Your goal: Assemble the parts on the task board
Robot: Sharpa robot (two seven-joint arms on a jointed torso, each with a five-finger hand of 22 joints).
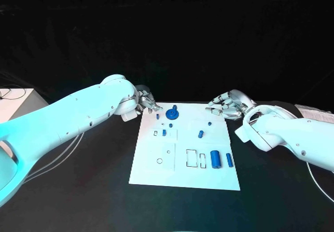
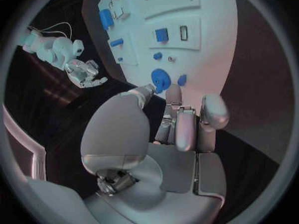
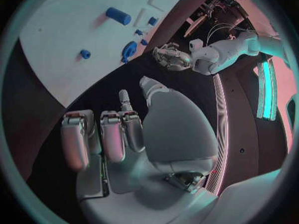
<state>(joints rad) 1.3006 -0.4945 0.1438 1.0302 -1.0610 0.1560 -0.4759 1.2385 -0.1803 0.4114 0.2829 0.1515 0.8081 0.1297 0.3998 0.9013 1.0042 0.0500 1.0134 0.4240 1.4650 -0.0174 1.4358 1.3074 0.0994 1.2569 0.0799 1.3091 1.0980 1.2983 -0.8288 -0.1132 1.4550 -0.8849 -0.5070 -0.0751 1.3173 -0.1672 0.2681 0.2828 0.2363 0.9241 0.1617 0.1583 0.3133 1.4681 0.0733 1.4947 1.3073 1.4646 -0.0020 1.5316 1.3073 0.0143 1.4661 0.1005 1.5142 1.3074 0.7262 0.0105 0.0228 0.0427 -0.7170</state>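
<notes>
The white task board [image 1: 187,176] lies mid-table. A round blue gear-like part [image 1: 172,114] sits near its far edge, with small blue parts [image 1: 200,134] spread below it. Two blue cylinders [image 1: 215,157] lie by the outlined slots near the front right. My left hand [image 1: 145,102] hovers off the board's far left corner, fingers loosely bent and holding nothing. In the left wrist view its fingertips [image 2: 174,97] point toward the round part [image 2: 160,78]. My right hand [image 1: 226,105] hangs off the far right corner, also holding nothing. The right wrist view shows that hand [image 3: 131,134] beside the board [image 3: 62,30].
A white box [image 1: 14,104] with a cable stands at the table's left edge. Papers [image 1: 313,113] lie at the far right. Black table surrounds the board on all sides but the far one.
</notes>
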